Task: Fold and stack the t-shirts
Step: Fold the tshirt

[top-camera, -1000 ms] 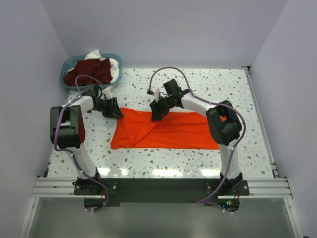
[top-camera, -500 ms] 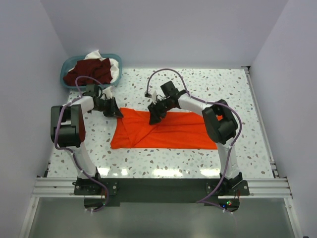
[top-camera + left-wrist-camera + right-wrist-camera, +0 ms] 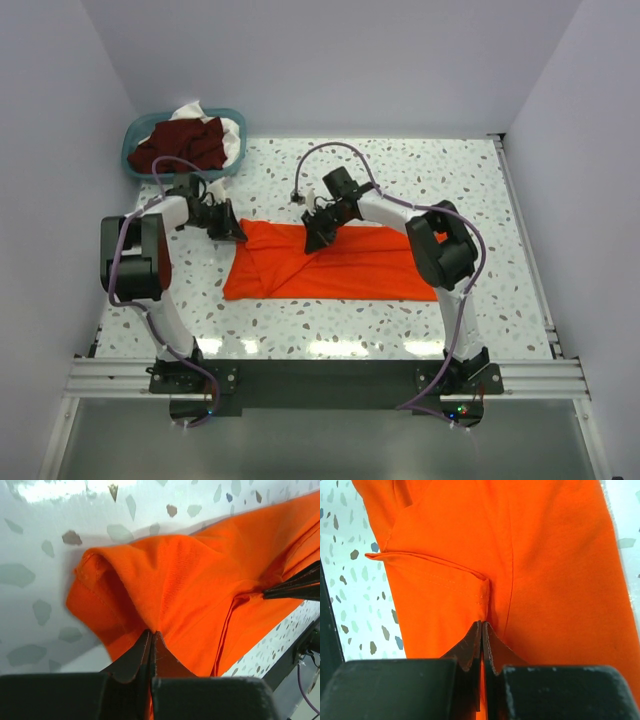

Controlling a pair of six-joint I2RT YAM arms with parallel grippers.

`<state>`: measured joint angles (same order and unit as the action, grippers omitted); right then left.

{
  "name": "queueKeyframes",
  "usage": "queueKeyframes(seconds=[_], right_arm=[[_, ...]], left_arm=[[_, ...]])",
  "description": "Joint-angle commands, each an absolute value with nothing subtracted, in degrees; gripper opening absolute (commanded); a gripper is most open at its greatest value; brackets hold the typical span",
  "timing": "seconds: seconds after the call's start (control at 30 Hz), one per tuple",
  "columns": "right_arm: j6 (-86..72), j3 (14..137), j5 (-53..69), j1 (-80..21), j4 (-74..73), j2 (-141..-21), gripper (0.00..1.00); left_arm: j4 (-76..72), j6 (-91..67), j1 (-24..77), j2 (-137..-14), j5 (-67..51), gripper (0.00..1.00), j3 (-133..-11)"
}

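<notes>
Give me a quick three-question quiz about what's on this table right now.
1. True or false: the left fingers and right fingers are both shut on the bright orange-red cloth t-shirt.
2. The teal plastic basket sits at the speckled table's: A far-left corner, B far-right corner, C near edge?
3. Fill in: the basket holds dark maroon cloth and ____ cloth.
Key: 1 true; 2 A; 3 white cloth.

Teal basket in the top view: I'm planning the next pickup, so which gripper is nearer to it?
Left. The left gripper pinches the far-left corner of the orange t-shirt, just short of the basket; the right gripper holds a fold in its middle, farther right.
</notes>
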<state>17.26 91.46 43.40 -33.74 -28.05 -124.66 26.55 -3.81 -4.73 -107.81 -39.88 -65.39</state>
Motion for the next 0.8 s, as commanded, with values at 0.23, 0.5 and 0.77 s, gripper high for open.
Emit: queueKeyframes(seconds=[0.23, 0.5, 0.77], right_arm=[[21.4, 87.5, 46.1, -33.9, -29.4, -119.1, 0.0], [20.8, 87.1, 46.9, -33.8, -28.9, -117.7, 0.0], [19.8, 86.7, 47.5, -33.8, -28.6, -116.5, 0.0]], left_arm=[[28.5, -3.4, -4.7, -103.6, -34.4, 0.0, -61.5], [29.2, -0.3, -5.0, -105.1, -35.4, 0.18, -66.3], [31.4, 19.6, -5.3, -84.6, -49.0, 0.47, -58.3]])
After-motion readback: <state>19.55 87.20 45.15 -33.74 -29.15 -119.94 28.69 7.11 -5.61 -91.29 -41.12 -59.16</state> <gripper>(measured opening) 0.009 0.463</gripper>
